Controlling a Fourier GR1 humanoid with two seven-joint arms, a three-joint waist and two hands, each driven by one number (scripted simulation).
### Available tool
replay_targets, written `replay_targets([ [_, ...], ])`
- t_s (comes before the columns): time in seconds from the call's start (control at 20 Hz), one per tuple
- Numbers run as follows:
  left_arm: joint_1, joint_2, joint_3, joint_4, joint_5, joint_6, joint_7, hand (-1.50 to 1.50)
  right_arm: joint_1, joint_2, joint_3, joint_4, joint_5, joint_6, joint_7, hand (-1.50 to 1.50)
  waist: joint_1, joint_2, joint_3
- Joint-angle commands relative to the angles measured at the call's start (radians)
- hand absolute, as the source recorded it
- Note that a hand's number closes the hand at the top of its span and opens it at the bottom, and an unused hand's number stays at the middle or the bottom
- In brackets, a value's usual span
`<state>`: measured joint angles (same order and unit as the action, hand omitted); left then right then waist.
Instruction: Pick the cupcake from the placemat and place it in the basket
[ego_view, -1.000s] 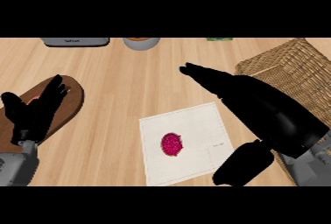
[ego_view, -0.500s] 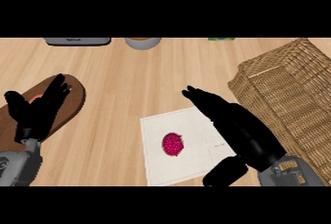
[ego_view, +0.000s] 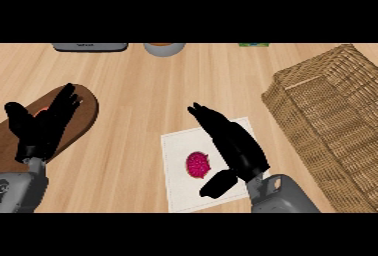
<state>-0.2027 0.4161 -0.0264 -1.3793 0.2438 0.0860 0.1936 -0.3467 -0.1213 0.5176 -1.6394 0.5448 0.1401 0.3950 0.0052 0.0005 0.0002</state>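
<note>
Frosting on the small pink cupcake (ego_view: 197, 164) looks soft, the cake light; black right hand (ego_view: 235, 146), spread wide just right of it, should clasp its sides.

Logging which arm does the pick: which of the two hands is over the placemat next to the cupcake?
The right hand: open, it lies over the white placemat beside the pink cupcake. The left hand rests over the brown board.

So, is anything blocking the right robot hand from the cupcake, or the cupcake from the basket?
Nothing visible. The right robot hand is open right of the cupcake on the placemat; only that hand and bare counter lie between cupcake and basket.
</note>
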Motion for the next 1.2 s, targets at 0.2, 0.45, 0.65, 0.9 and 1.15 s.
replay_targets([
  [0.2, 0.034, -0.057, 0.013, -0.014, -0.053, -0.007, -0.015, 0.00, -0.003, 0.044, -0.021, 0.199, 0.090, 0.019, -0.077, -1.50, -0.001, -0.001, 0.000],
  [0.45, -0.020, -0.105, 0.009, 0.009, -0.092, 0.010, 0.008, 0.00, -0.009, 0.069, -0.032, 0.317, 0.145, 0.008, -0.151, -1.50, -0.004, 0.000, 0.000],
  [0.65, 0.012, -0.062, 0.085, 0.011, -0.070, -0.080, -0.006, 0.00, 0.075, 0.064, -0.017, 0.134, 0.166, 0.099, -0.084, -1.50, -0.006, -0.001, 0.000],
  [0.9, -0.011, -0.106, 0.102, 0.019, -0.117, -0.051, 0.013, 0.00, 0.077, 0.082, -0.083, 0.213, 0.181, 0.075, -0.204, -1.50, -0.006, -0.001, 0.000],
  [1.15, 0.007, -0.105, 0.114, 0.045, -0.125, -0.112, -0.042, 0.00, 0.103, 0.054, -0.111, 0.170, 0.140, 0.158, -0.267, -1.50, -0.007, -0.001, 0.000],
])
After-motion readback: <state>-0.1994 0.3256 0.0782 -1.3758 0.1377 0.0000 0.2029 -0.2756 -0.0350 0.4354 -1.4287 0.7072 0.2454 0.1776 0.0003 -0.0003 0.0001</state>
